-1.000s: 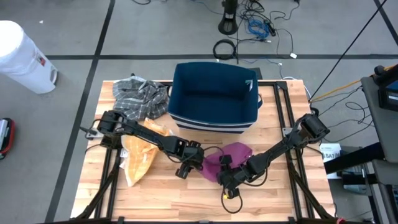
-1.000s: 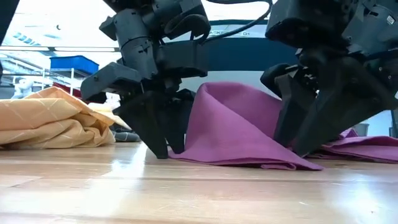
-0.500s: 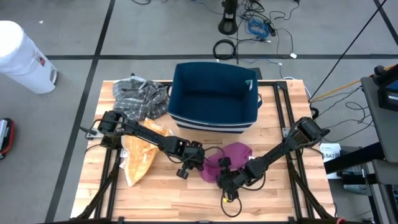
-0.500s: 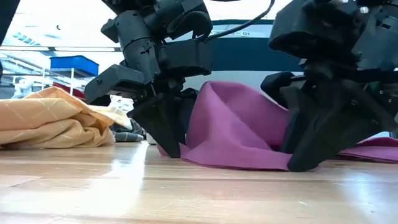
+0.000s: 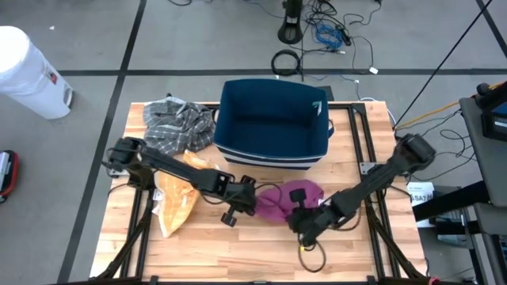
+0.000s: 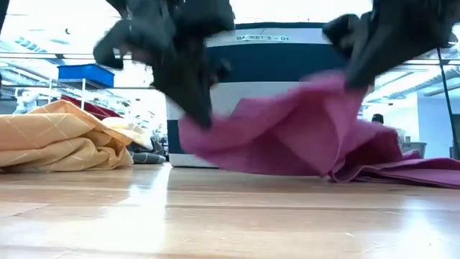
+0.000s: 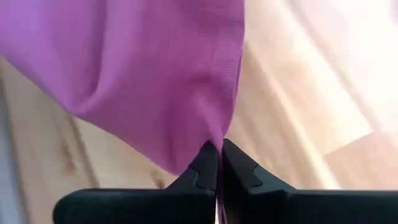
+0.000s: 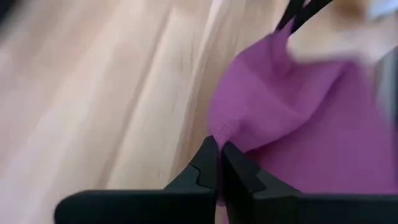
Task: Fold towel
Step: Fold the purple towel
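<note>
- Near the front middle of the wooden table [image 5: 198,245], just in front of the navy basket [image 5: 273,127]: purple towel [image 5: 279,199] bunched, front edge lifted clear of the wood in the low view, rear part trailing on the boards.
- On the towel's left corner: left gripper [image 7: 219,163] clamped tight, both fingers pressed together on a pinch of purple cloth, fabric hanging away in a smooth fold.
- On the towel's right corner: right gripper [image 8: 217,155] likewise closed on a gathered nip of the same cloth, wood grain showing beside it.
- Seen from above: left gripper at the towel's left edge, right gripper at its front right, towel bunched between the two.
- Left of the towel: orange cloth [image 5: 176,202] lay crumpled on the table, partly under the left arm.
- Farther back at the left rear corner: grey plaid cloth [image 5: 176,120] heaped beside the basket.
- Beyond the table on the floor: white bin [image 5: 28,73] at far left, cables [image 5: 325,36] at the back.
</note>
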